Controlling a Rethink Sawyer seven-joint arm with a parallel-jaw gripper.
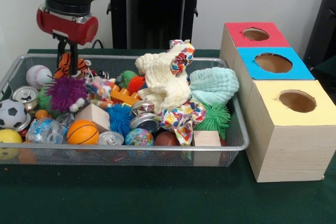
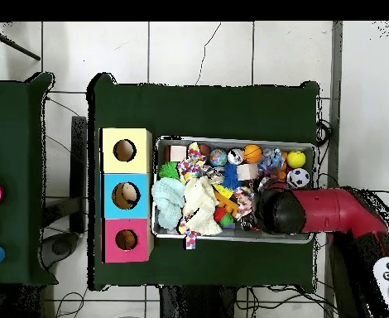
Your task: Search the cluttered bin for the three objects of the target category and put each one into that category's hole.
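The wire mesh bin [image 1: 131, 149] is heaped with toys; it also shows in the overhead view [image 2: 231, 139]. My gripper [image 1: 72, 62] reaches down at the bin's far left corner, right against a tan-orange striped plush animal [image 1: 82, 66]. Its tip is lost against the plush. In the overhead view the arm's black wrist [image 2: 280, 212] covers the gripper and that plush. A pale yellow crinkled cloth [image 1: 164, 80] lies on top of the heap at mid-bin [image 2: 199, 203]. The red-topped box's hole [image 1: 255, 34] is farthest back in the row of boxes right of the bin [image 2: 126, 240].
The blue-topped box [image 1: 273, 64] and the yellow-topped box [image 1: 296, 100] stand in front of the red one. The bin also holds a baseball [image 1: 38, 75], soccer ball [image 1: 11, 113], basketball [image 1: 82, 132], purple spiky ball [image 1: 65, 93], mint cloth [image 1: 212, 85], cans and wooden blocks.
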